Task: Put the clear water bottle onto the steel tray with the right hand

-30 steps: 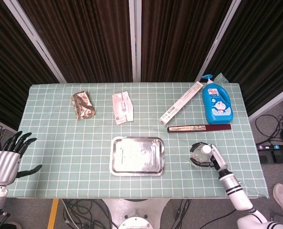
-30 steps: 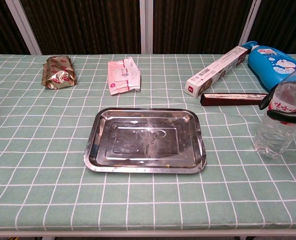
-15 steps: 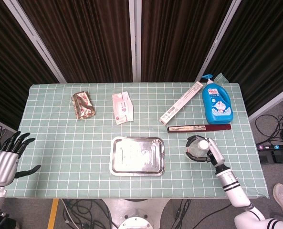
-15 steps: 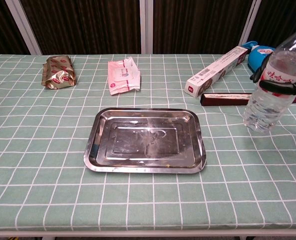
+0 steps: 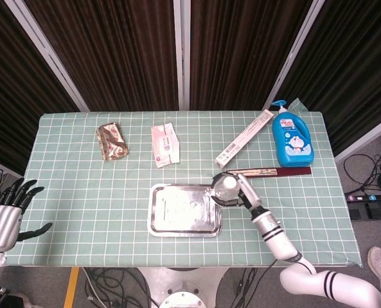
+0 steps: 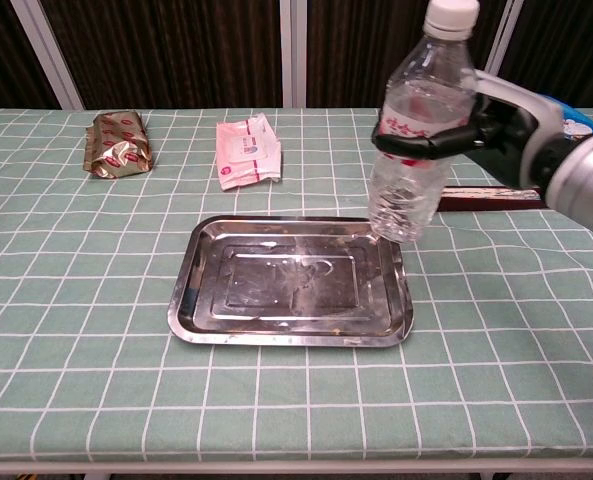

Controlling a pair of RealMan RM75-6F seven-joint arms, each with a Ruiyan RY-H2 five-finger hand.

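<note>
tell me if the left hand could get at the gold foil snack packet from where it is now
Probably yes. The left hand hangs open off the table's near left corner, and only bare checked cloth lies between it and the gold foil snack packet.

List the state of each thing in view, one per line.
water bottle: capped, upright, held in the air over the tray's right edge
right hand: grips the bottle around its middle
left hand: holds nothing, fingers spread, off the table's left edge
steel tray: flat on the table, nothing on it
blue bottle: lying down, capped
</note>
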